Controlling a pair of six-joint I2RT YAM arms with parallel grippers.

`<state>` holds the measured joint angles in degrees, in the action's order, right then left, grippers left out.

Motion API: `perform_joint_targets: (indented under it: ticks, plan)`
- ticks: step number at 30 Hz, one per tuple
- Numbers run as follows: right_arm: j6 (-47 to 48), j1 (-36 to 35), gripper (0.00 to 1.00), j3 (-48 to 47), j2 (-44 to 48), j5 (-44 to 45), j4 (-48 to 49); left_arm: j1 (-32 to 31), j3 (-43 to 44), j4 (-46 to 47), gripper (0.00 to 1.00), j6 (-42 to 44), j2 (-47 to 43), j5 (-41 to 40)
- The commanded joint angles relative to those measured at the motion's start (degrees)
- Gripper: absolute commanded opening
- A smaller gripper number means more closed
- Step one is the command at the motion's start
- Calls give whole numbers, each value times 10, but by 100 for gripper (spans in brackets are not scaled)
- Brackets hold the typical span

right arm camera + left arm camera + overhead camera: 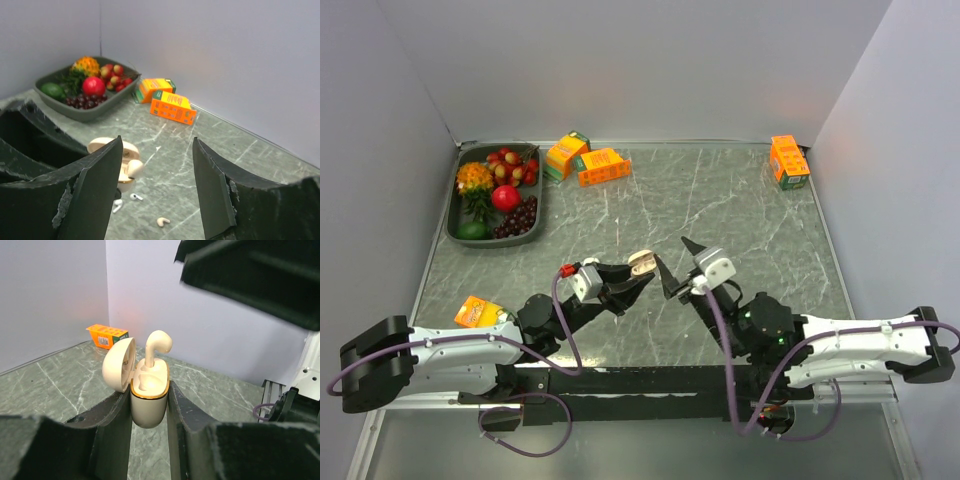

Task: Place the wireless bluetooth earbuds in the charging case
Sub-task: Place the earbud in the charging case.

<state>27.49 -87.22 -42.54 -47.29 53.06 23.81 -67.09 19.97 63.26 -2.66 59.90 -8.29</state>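
Left wrist view: left gripper [148, 396] clenched on the open charging case [149, 412], one earbud [158, 342] standing stem-down in it. right gripper [157, 141] released, jaws spread. Only its wrist view shows loose earbuds [162, 221] on the table [220, 150] near the case.

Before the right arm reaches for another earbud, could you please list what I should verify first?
1. Charging case clamped in left gripper: ok.
2. Lid open: ok.
3. Inserted earbud fully seated: not ok, it stands tall out of its slot.
4. Second slot free: ok.
5. Right gripper open and empty: ok.
6. Loose earbud in the right wrist view: ok.
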Motion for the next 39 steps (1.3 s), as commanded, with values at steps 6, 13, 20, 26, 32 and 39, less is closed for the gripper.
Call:
perform_joint_targets:
  ticks: [6,13,20,26,32,39]
  plan:
    - [-139,41,61,-120,16,9,-230,1,12,48,1,-9,-2,-4]
    - [-267,71,69,-170,-5,-37,-423,0,10,41,1,-3,-15,-12]
    - [-314,77,69,-185,-21,-51,-495,1,8,35,1,0,-27,-16]
    - [-309,77,70,-186,-27,-59,-485,0,8,34,1,1,-26,-15]
    - [-293,77,70,-188,-29,-50,-465,0,7,34,1,-4,-25,-12]
    - [-286,77,70,-190,-25,-36,-459,1,2,37,1,-5,-26,-12]
